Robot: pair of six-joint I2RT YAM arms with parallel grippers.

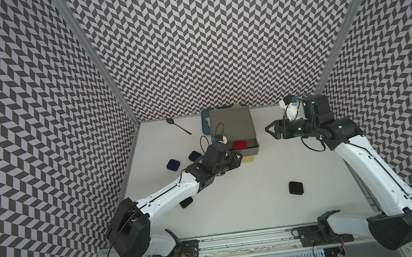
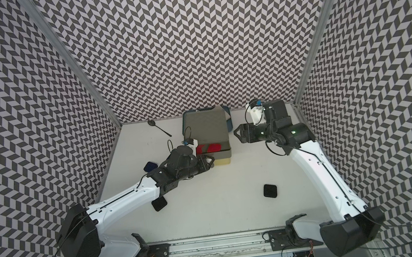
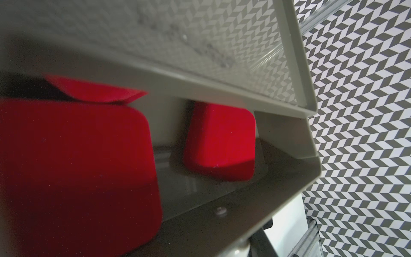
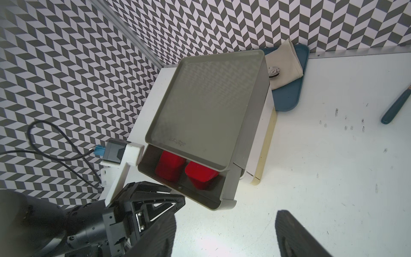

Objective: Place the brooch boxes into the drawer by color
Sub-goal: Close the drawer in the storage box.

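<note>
The chest (image 1: 231,124) stands at the back of the tabletop (image 1: 233,184), its grey top drawer (image 1: 252,151) pulled out with red brooch boxes (image 4: 200,175) inside. The left arm (image 1: 170,192) reaches the drawer's front, jaws pressed together; what they pinch is hidden. The right arm (image 1: 364,163) hovers just right of the chest, jaws spread and empty. Two navy boxes (image 1: 173,164) lie left of the chest, two black ones (image 1: 296,188) before it.

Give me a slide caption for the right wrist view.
Open grey drawer holding red brooch boxes, left tool at its front, blue tray behind it.
</note>
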